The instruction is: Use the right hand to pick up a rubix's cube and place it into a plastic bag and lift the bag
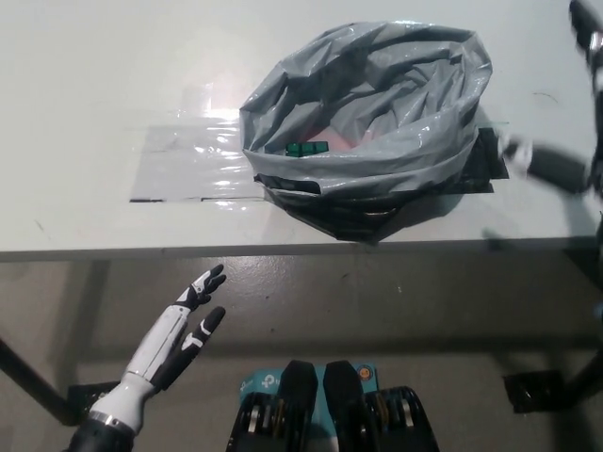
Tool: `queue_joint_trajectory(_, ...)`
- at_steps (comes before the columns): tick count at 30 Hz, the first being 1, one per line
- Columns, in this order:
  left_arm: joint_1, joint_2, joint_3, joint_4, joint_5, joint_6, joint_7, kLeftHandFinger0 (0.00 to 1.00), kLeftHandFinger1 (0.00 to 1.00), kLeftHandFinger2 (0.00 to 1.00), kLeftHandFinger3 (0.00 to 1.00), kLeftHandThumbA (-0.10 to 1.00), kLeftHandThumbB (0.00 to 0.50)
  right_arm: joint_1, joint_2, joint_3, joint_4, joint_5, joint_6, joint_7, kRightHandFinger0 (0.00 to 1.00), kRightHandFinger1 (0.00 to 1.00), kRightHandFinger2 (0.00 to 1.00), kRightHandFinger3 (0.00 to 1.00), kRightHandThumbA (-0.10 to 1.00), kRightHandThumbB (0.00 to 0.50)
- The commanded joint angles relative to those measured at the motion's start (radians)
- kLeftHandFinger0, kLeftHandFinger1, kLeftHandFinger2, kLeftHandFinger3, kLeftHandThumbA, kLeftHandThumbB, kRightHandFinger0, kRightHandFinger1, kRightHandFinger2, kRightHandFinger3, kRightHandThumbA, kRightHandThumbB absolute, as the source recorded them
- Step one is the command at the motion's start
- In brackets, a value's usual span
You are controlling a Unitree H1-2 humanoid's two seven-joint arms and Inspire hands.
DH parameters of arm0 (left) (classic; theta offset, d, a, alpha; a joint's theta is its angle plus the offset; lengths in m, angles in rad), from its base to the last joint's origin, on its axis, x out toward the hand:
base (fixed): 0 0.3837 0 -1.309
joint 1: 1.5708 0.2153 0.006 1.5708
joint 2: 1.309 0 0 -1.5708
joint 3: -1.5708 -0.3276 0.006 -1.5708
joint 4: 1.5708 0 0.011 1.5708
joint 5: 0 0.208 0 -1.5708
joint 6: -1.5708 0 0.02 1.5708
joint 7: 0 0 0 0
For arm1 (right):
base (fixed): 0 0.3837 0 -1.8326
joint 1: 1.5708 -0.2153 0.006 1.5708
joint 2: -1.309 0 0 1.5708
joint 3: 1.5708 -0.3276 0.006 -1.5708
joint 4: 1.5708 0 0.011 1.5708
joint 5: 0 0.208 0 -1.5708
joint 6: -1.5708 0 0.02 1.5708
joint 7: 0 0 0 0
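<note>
Upper right of centre, our crumpled grey plastic bag (377, 113) sits on the white counter (94, 75), green-faced cube (306, 148) inside. Limp and slippery, we'd pinch its rim. Right robot hand (551, 168) blurs, state unclear; white left robot hand (179, 330) rests lower left, fingers spread.
</note>
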Motion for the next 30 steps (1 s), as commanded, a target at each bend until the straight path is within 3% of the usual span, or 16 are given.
queue_joint_trajectory(1,-0.116,0.002,0.043,0.006,-0.094,-0.052,-0.007,1.0,1.0,1.0,1.0,1.0,0.245,0.344,0.125,0.064,-0.432,-0.371,-0.508,-0.22,1.0,1.0,1.0,1.0,1.0,0.311)
queue_joint_trajectory(3,-0.102,-0.001,0.041,0.005,-0.086,-0.058,-0.003,1.0,1.0,1.0,1.0,1.0,0.272,0.386,0.127,0.095,-0.327,-0.415,-0.509,-0.269,1.0,1.0,1.0,1.0,1.0,0.3)
queue_joint_trajectory(9,-0.033,-0.006,0.038,-0.008,-0.103,-0.068,-0.009,1.0,1.0,1.0,1.0,1.0,0.252,0.37,0.135,0.11,0.008,-0.381,-0.483,-0.277,1.0,1.0,1.0,1.0,1.0,0.306)
queue_joint_trajectory(12,0.047,-0.01,0.029,-0.045,-0.096,-0.065,-0.005,1.0,1.0,1.0,1.0,1.0,0.209,0.394,0.151,0.128,0.209,-0.197,-0.489,-0.182,1.0,1.0,1.0,1.0,1.0,0.287)
queue_joint_trajectory(15,0.08,-0.001,0.028,-0.061,-0.091,-0.073,-0.006,1.0,1.0,1.0,1.0,1.0,0.194,0.422,0.163,0.138,0.263,-0.081,-0.435,-0.09,1.0,1.0,1.0,1.0,1.0,0.298)
queue_joint_trajectory(19,0.114,0.0,0.023,-0.072,-0.079,-0.068,-0.005,1.0,1.0,1.0,1.0,1.0,0.195,0.447,0.162,0.142,0.278,-0.053,-0.42,-0.061,1.0,1.0,1.0,1.0,1.0,0.307)
queue_joint_trajectory(21,0.129,-0.001,0.018,-0.074,-0.079,-0.069,-0.008,1.0,1.0,1.0,1.0,1.0,0.2,0.462,0.154,0.149,0.282,-0.033,-0.428,-0.04,1.0,1.0,1.0,1.0,0.98,0.288)
queue_joint_trajectory(25,0.151,-0.004,0.009,-0.07,-0.076,-0.076,-0.01,1.0,1.0,1.0,1.0,1.0,0.2,0.496,0.146,0.158,0.278,-0.051,-0.432,-0.033,1.0,1.0,1.0,1.0,0.99,0.293)
queue_joint_trajectory(27,0.152,-0.008,0.007,-0.061,-0.071,-0.081,-0.006,1.0,1.0,1.0,1.0,1.0,0.199,0.5,0.14,0.164,0.281,-0.082,-0.448,-0.039,1.0,1.0,1.0,1.0,1.0,0.264)
queue_joint_trajectory(30,0.15,-0.01,0.008,-0.056,-0.073,-0.081,-0.004,1.0,1.0,1.0,1.0,1.0,0.204,0.498,0.136,0.167,0.289,-0.089,-0.456,-0.038,1.0,1.0,1.0,1.0,1.0,0.263)
